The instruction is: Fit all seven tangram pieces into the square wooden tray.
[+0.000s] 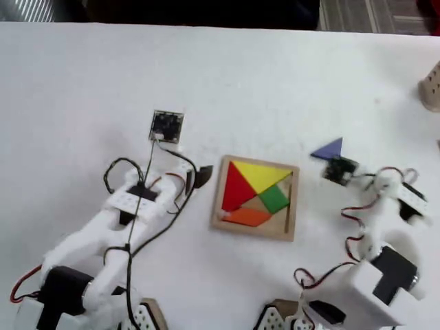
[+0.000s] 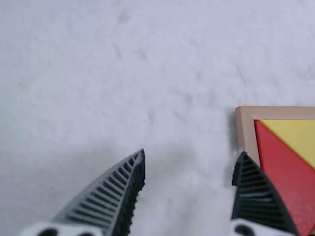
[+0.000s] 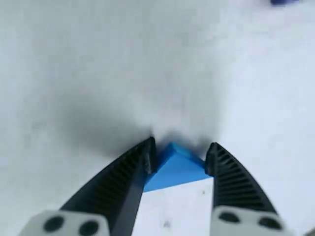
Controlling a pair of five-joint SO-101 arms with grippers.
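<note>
The square wooden tray (image 1: 218,218) lies mid-table and holds a red triangle (image 1: 237,189), a yellow triangle (image 1: 261,174), a green square (image 1: 275,199) and an orange piece (image 1: 246,216). My left gripper (image 2: 192,155) is open just above bare table at the tray's (image 2: 244,130) left edge (image 1: 199,177), with nothing between its fingers. The right arm (image 1: 385,192) stands right of the tray. My right gripper (image 3: 181,143) is shut on a bright blue triangle (image 3: 174,169) at table level. A darker blue triangle (image 1: 330,149) lies just beyond it.
A small black square module (image 1: 166,125) on a cable lies behind the left arm. A beige pegged object (image 1: 431,86) sits at the far right edge. Loose cables trail beside both arms. White table stretches behind the tray.
</note>
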